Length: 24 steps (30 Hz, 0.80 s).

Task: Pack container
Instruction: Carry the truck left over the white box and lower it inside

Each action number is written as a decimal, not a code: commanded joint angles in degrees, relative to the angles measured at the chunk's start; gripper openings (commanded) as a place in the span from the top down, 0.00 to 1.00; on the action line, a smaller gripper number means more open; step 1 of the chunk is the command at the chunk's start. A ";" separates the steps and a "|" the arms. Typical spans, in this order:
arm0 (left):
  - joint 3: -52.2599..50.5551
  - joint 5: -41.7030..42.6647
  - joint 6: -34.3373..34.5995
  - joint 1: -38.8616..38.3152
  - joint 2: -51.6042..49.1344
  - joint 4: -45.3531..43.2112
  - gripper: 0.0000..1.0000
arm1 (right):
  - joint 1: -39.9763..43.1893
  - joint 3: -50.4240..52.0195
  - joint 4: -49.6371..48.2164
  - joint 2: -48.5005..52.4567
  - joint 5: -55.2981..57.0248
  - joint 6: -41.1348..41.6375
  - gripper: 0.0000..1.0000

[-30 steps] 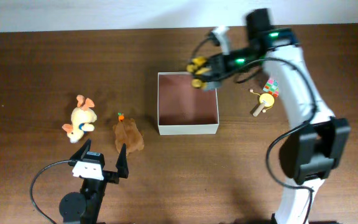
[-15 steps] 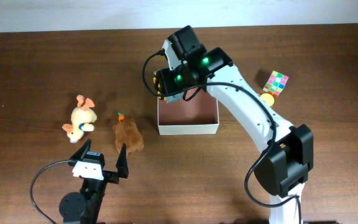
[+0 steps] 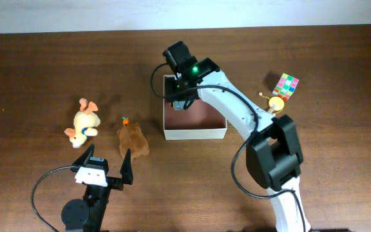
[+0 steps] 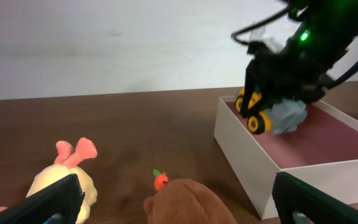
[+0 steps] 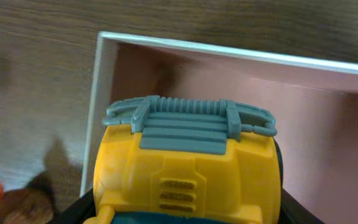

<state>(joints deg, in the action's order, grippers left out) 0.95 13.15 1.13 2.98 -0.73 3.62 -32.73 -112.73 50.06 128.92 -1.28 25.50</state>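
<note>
Pack container: 1st toy going in, none packed yet.
L→R: yellow plush (image 3: 82,124), brown plush (image 3: 133,141) lying unpacked by wide-open left gripper (image 3: 108,158); right gripper (image 3: 179,98) clamping yellow toy truck (image 5: 188,168) over container (image 3: 195,134) far-left corner, table ctr; cube (image 3: 286,84), yellow wooden toy (image 3: 274,104) waiting.

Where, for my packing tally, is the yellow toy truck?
In the left wrist view, the right gripper holds the yellow toy truck in its jaws at the far left corner of the box.
</note>
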 commanded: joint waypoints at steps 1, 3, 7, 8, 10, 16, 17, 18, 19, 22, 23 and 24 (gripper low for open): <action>-0.44 0.59 -0.70 0.17 0.44 -0.11 0.01 | -0.24 -1.11 -1.49 1.07 1.38 1.01 0.46; -0.44 0.59 -0.70 0.17 0.44 -0.11 0.01 | -0.20 -1.11 -2.27 2.08 1.36 1.01 0.46; -0.44 0.59 -0.70 0.17 0.42 -0.11 0.01 | -0.20 -1.11 -3.19 4.09 1.40 0.98 0.46; -0.44 0.59 -0.70 0.17 0.44 -0.11 0.01 | -0.20 -1.11 -3.39 4.63 1.36 0.98 0.46; -0.44 0.59 -0.70 0.17 0.42 -0.11 0.01 | -0.20 -1.11 -3.63 5.27 1.42 0.96 0.46; -0.44 0.59 -0.70 0.17 0.44 -0.11 0.01 | -0.07 -1.11 -4.70 5.44 1.57 0.28 0.32; -0.44 0.59 -0.70 0.17 0.42 -0.11 0.01 | 0.09 -1.11 -4.85 5.44 1.55 0.26 0.30; -0.44 0.59 -0.70 0.17 0.44 -0.11 0.01 | 0.15 -1.11 -4.90 5.44 1.55 0.26 0.29; -0.44 0.59 -0.70 0.17 0.42 -0.11 0.01 | 0.26 -1.11 -4.92 5.44 1.55 0.26 0.28; -0.44 0.59 -0.70 0.17 0.44 -0.11 0.01 | 0.74 -1.14 -4.92 5.44 1.29 -0.61 0.28; -0.44 0.59 -0.70 0.17 0.44 -0.11 0.01 | 0.87 -1.22 -4.90 5.38 0.79 -1.18 0.28; -0.44 0.59 -0.70 0.17 0.42 -0.11 0.01 | 0.96 -1.40 -4.76 5.22 0.15 -1.29 0.28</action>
<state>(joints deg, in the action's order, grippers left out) 0.95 13.15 1.13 2.98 -0.73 3.62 -32.34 -112.73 45.15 134.21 -0.89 25.32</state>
